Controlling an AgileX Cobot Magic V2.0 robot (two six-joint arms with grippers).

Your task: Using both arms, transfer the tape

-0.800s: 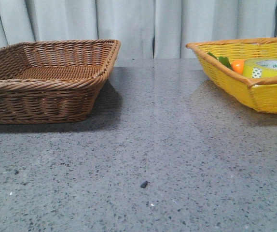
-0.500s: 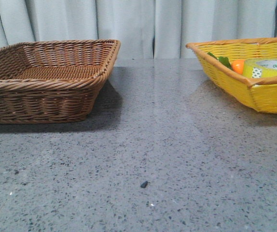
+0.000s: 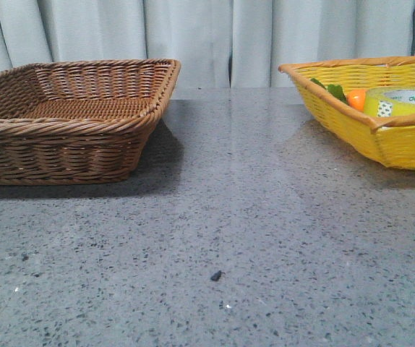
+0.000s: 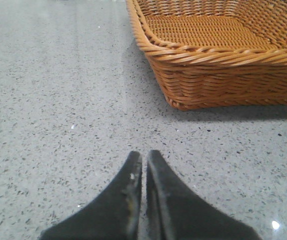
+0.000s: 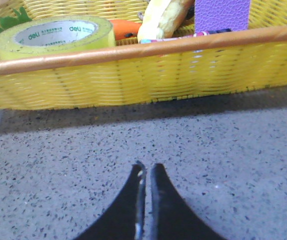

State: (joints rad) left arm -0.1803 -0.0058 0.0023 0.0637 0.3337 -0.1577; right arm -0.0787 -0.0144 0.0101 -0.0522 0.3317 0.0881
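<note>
At the left, the left gripper (image 4: pixel 144 165) is held low over the speckled grey stone tabletop (image 3: pixel 222 217), its two black fingers pressed together with only a hairline seam between them and nothing pinched; it is pointed toward the bare table just beside the near corner of the brown woven wicker basket (image 3: pixel 70 119), and it is apart from that basket; the basket is seen with nothing in the part of its floor that shows.

At the right, the right gripper (image 5: pixel 146 170) is held in a like pose, low over the table, its two black fingers closed against each other on nothing; it is faced toward the near wall of the yellow woven basket with an orange-brown rim (image 5: pixel 133 75), from which it is set apart by a stretch of bare table.

Two baskets are counted, one on each side of the table, well apart. One wide roll of translucent yellow packing tape (image 5: pixel 56 35) is seen, laid flat inside the yellow basket, its white core marked "deli" in green; beside it one orange carrot with green leaves (image 5: pixel 126 27) is found, then one pale yellow object (image 5: pixel 161 17), one purple textured block (image 5: pixel 222 12) and a thin object partly hidden behind the rim.

A small dark speck (image 3: pixel 215 275) is seen on the table between the baskets.
</note>
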